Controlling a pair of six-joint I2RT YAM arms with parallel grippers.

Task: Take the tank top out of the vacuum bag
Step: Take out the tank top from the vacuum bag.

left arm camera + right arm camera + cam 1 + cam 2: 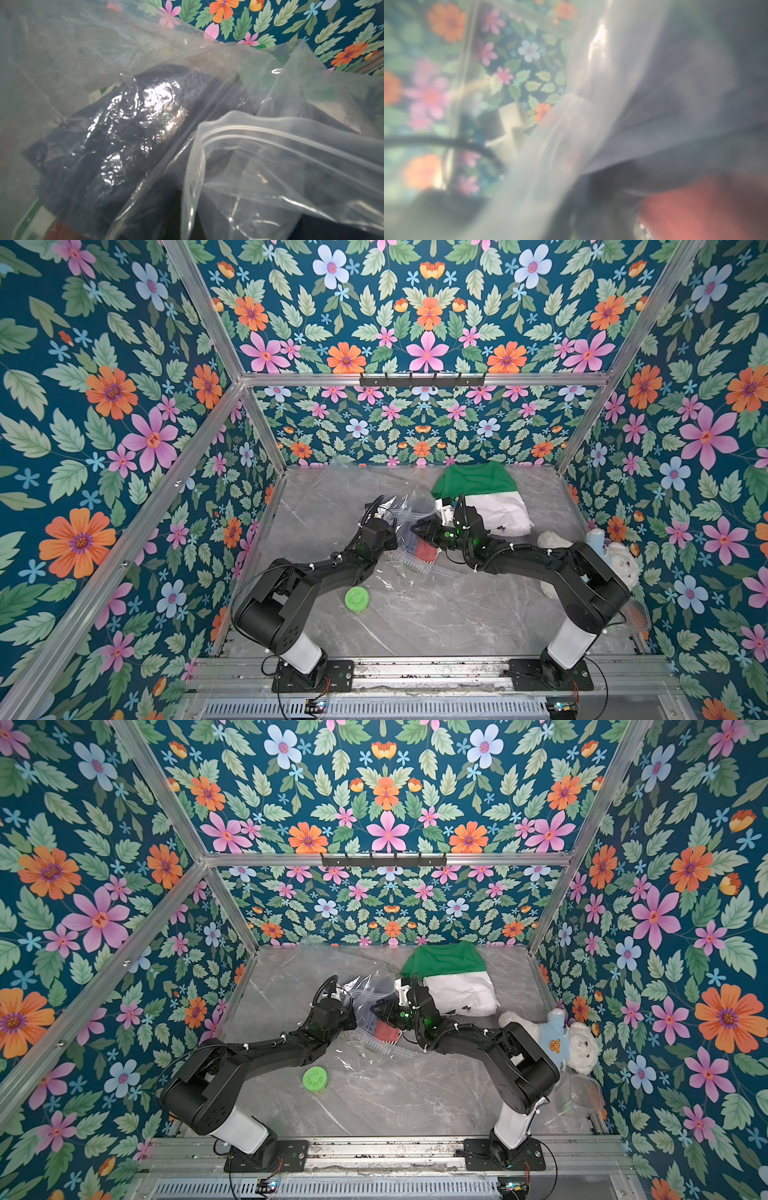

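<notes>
The vacuum bag (409, 568) lies mid-bench with clothes (124, 128) inside. At nine o'clock, the left gripper (392, 533) has its jaws pinching the rim. From three o'clock the right gripper (417, 531) reaches in, and I cannot tell how its jaws stand. If they catch plastic along with cloth, the bag would likely drag too.

Crinkled vacuum bag (270, 133) covers dark cloth (116, 145).

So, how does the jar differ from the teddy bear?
The jar is small with a green lid; the teddy bear is bigger, white and fluffy, in a light blue shirt. The jar stands upright near the left arm; the teddy bear lies beside the right arm. Both rest on the table.
</notes>
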